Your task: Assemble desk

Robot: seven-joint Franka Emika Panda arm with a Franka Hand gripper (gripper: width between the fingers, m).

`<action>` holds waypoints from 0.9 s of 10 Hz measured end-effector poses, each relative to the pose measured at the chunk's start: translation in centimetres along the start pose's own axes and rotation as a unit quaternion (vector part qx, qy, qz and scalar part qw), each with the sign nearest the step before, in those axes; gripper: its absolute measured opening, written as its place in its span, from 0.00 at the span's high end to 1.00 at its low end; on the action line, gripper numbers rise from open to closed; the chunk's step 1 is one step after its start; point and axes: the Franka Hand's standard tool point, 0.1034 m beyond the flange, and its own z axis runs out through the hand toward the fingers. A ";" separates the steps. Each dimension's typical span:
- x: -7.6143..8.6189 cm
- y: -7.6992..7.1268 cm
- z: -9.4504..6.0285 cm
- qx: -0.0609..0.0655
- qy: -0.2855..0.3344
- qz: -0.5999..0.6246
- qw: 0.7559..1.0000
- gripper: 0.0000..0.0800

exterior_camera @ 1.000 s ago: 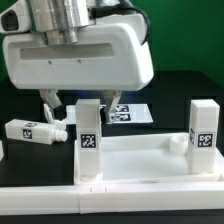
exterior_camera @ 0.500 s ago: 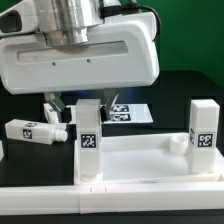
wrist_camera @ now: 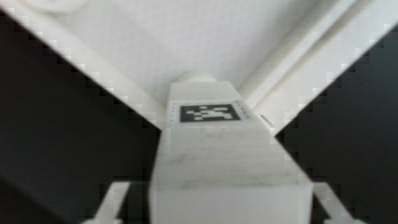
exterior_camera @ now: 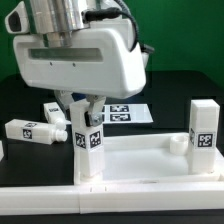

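Observation:
The white desk panel [exterior_camera: 140,165] lies flat at the front, rim up. One white tagged leg [exterior_camera: 90,148] stands in its corner on the exterior view's left, and a second leg [exterior_camera: 205,132] stands upright in the corner on that view's right. My gripper [exterior_camera: 84,108] is lowered over the top of the first leg, one finger on each side. In the wrist view this leg [wrist_camera: 214,150] fills the space between the fingers [wrist_camera: 118,200], with thin dark gaps at both sides. The jaws are closed on it.
Two loose white legs lie on the black table at the exterior view's left, one [exterior_camera: 30,130] nearer and one [exterior_camera: 55,110] behind it. The marker board [exterior_camera: 128,113] lies behind the panel. The gripper's white body hides the back of the table.
The gripper has turned about its axis and closed its jaws. Its fingers now grip the top of the left standing leg. That leg has turned in its corner; the other legs and panel have not moved.

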 end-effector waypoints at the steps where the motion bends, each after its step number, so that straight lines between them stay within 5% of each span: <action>1: 0.0 0.0 0.1 0.008 0.002 0.108 0.994 0.64; 3: 0.0 0.3 0.1 0.025 -0.016 0.244 0.969 0.64; 5: 0.0 0.3 0.1 0.027 -0.023 0.288 0.957 0.64; 6: -0.1 0.3 0.2 0.026 -0.022 0.271 0.962 0.52; 7: -0.3 0.2 0.3 0.025 -0.022 0.228 0.973 0.52; 8: -0.4 0.2 0.2 0.027 -0.021 0.156 0.987 0.31; 9: -0.5 0.3 0.1 0.029 -0.020 0.084 0.996 0.21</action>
